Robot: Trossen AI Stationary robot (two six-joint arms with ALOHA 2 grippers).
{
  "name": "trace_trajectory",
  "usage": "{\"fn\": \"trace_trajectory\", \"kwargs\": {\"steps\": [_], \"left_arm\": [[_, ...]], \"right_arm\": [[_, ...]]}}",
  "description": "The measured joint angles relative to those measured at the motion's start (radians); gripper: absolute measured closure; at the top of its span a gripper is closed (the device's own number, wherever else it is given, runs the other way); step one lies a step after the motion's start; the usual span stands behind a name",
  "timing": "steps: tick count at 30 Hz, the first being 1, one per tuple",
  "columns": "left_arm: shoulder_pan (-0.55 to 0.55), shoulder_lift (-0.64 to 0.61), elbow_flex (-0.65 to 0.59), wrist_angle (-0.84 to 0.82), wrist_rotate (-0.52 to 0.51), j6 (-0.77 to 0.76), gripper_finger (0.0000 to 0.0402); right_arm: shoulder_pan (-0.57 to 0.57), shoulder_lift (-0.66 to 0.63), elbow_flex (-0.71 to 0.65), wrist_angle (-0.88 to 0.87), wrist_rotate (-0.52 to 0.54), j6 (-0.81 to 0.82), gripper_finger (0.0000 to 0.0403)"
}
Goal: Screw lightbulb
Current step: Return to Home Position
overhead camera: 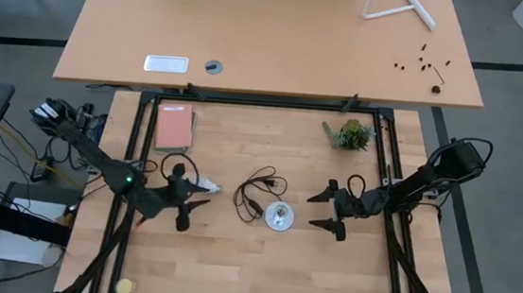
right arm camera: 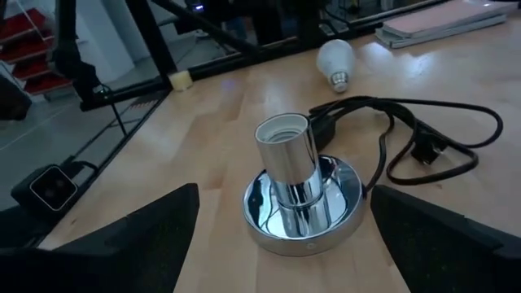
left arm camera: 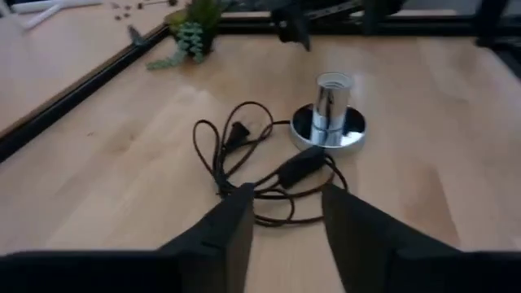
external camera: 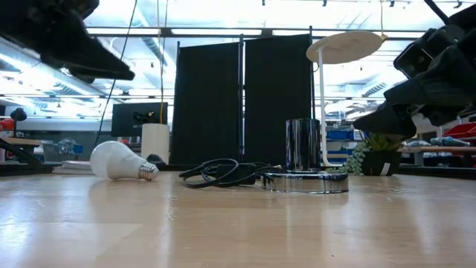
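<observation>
**Lightbulb lay loose on the table, both grippers held nothing**

You had the lightbulb [external camera: 117, 161] lying on its side on the wooden table [overhead camera: 232, 267], left of the chrome lamp socket [right arm camera: 303, 195], with its screw base turned toward the socket. The black cord [left arm camera: 244, 155] lay coiled between the two. Your left gripper [left arm camera: 286, 199] hung just beside the bulb, above the table, with fingers spread and empty. Your right gripper [overhead camera: 314, 213] hovered just right of the socket, fingers spread wide, also empty. The socket stood upright. A reddish book [overhead camera: 174, 127] and a small plant [overhead camera: 350, 133] sat at the far side.

Socket [overhead camera: 278, 216], cord [overhead camera: 257, 192], plant [overhead camera: 350, 134], book [overhead camera: 174, 127]
</observation>
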Motion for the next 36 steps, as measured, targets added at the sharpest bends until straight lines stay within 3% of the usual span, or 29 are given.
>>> {"fn": "trace_trajectory", "kwargs": {"steps": [3, 9, 12, 16, 19, 28, 36], "left_arm": [[-0.007, -0.079, -0.065, 0.041, 0.05, 0.034, 0.0289], [-0.029, -0.171, -0.214, 0.388, 0.197, 0.204, 0.039], [-0.029, -0.181, -0.293, 0.574, 0.283, 0.263, 0.0392], [-0.029, -0.181, -0.384, 0.754, 0.289, 0.289, 0.0397], [-0.032, -0.181, -0.392, 0.772, 0.314, 0.286, 0.0398], [-0.034, -0.178, -0.392, 0.733, 0.545, 0.315, 0.04], [-0.046, -0.198, -0.392, 0.687, 0.503, 0.408, 0.039]], "right_arm": [[0.0, 0.0, 0.0, 0.0, 0.0, 0.002, 0.0031], [0.0, 0.0, 0.0, -0.001, 0.0, 0.001, 0.0031], [0.0, 0.0, 0.0, 0.0, 0.0, 0.001, 0.0031], [0.0, 0.0, 0.0, 0.001, 0.0, 0.0, 0.0031], [0.0, 0.0, 0.0, 0.003, 0.0, 0.0, 0.0031], [0.0, 0.001, 0.0, 0.004, 0.0, 0.0, 0.0031], [0.0, 0.001, 0.0, 0.004, 0.0, 0.0, 0.0031]]}}
